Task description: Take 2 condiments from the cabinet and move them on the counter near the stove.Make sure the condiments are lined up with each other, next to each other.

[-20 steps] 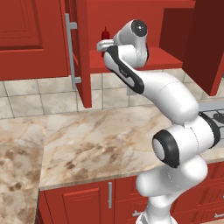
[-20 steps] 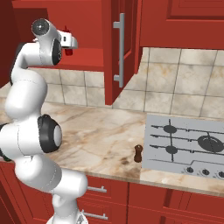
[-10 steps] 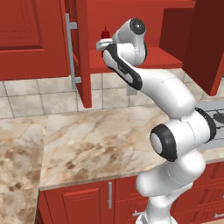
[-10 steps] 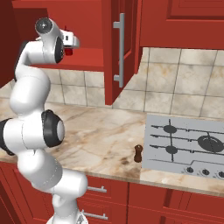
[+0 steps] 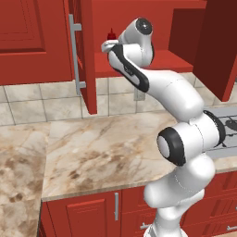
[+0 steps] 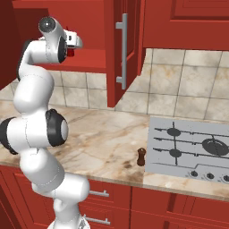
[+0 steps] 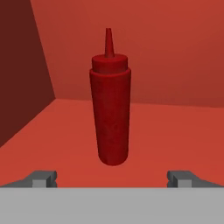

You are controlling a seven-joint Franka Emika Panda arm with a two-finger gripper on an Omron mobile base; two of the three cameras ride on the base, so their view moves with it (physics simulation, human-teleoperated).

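Hand view: slim red squeeze bottle (image 7: 110, 105), pointed nozzle, upright on cabinet shelf (image 7: 175, 131) straight ahead of gripper (image 7: 112, 177), fingers spread wide, untouched | right base view: brown shaker (image 6: 141, 157) far below, beside stove (image 6: 192, 147)

No words, numbers, brand marks or signs can be read anywhere. The red bottle (image 7: 110, 109) standing on the cabinet shelf (image 7: 175, 135) has a plain, unlabelled body. Beside the stove (image 6: 192, 150), the brown shaker (image 6: 141, 157) on the countertop (image 6: 103, 143) is likewise unmarked.
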